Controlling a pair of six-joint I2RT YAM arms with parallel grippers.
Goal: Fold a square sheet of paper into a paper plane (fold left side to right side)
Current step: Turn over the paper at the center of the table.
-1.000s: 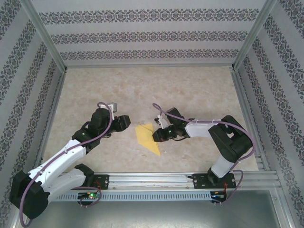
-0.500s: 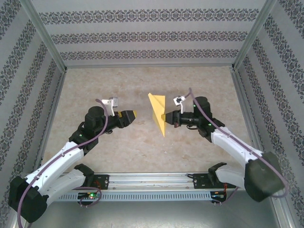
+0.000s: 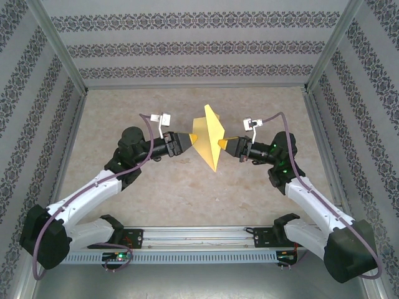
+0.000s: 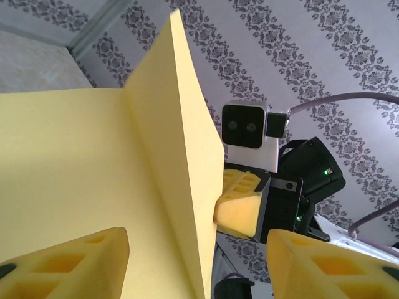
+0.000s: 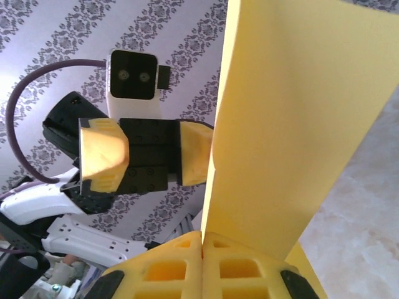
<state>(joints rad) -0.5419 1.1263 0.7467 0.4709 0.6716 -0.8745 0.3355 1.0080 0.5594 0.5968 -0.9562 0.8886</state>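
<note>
**Paper held aloft between two arms.** The right gripper [image 3: 222,144] holds the paper [image 3: 209,134] up off the table [image 3: 156,193]. Its two yellow fingers are pressed flat together on the side of the sheet nearest it.

From the right wrist, those closed fingers [image 5: 168,268] meet at the bottom of the picture. The paper [image 5: 293,112] rises straight out of the seam between them, with one long edge running up from the grip. The broad face spreads away to that gripper's right.

Facing it tip to tip, the left gripper [image 3: 193,138] stands released, jaws apart and holding nothing. From the left wrist, its fingers [image 4: 62,265] sit at the two bottom corners, one on either side of a raised fold in the paper [image 4: 93,174]. The sheet's flat face stretches off beyond the left-hand finger. Whether either pad touches the paper cannot be told. Just past the fold is the right gripper [image 4: 227,208], tight against the sheet's far side, with a camera [image 4: 246,124] mounted above it.

From the right wrist, the left gripper [image 5: 154,156] is dead ahead. One of its fingers is well clear of the paper, and the other is just beside the sheet's edge and partly behind it.

From above, the paper hangs between the two grippers, tall and pointed at both ends. One tip aims toward the far wall [image 3: 199,50], the other toward the arms' bases.
</note>
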